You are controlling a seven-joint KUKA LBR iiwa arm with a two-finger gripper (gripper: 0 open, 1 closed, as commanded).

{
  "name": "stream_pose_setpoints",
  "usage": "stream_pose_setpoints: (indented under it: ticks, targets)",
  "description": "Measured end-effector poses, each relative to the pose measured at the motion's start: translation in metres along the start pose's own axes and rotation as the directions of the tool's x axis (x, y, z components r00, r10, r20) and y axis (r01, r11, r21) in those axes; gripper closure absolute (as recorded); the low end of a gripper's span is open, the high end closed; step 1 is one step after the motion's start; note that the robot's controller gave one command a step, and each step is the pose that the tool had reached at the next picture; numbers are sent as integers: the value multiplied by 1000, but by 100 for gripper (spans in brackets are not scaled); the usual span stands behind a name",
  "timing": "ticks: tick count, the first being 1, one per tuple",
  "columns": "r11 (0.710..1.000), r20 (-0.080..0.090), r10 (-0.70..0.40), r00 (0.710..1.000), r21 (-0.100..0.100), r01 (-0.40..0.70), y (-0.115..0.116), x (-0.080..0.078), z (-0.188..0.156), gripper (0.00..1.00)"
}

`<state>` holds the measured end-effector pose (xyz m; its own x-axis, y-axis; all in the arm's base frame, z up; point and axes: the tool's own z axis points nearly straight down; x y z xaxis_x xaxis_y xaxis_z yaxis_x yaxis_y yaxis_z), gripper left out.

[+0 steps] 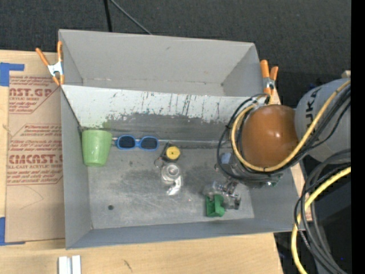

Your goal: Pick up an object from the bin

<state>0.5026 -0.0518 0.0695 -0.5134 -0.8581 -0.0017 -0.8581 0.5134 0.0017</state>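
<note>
The small green block point(215, 207) lay far right of the green cup point(96, 147), nearer the bin's point(171, 67) front wall. It looked light, stiff, probably smooth plastic, best pinched across its narrow sides. The gripper point(229, 195) hung low, pointing down, at the block's upper edge; whether it was clenched or released could not be told.

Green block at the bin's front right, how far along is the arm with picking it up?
Approach looks done: the tool is low in the bin, right at the small green block. In hand: the grasp itself; I cannot tell whether the block is gripped. Left: lifting, since the block lies on the bin floor. The green cup and blue sunglasses lie apart at the left.
</note>
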Motion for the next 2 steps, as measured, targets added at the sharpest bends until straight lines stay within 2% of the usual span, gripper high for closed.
stream_pose_setpoints:
  ticks: [1, 2]
  targets:
    - [1000, 5, 3, 1000, 8, -3, 6, -40, -100, 100]
    - [1000, 6, 18, 1000, 11, -18, -17, -62, -238, 100]
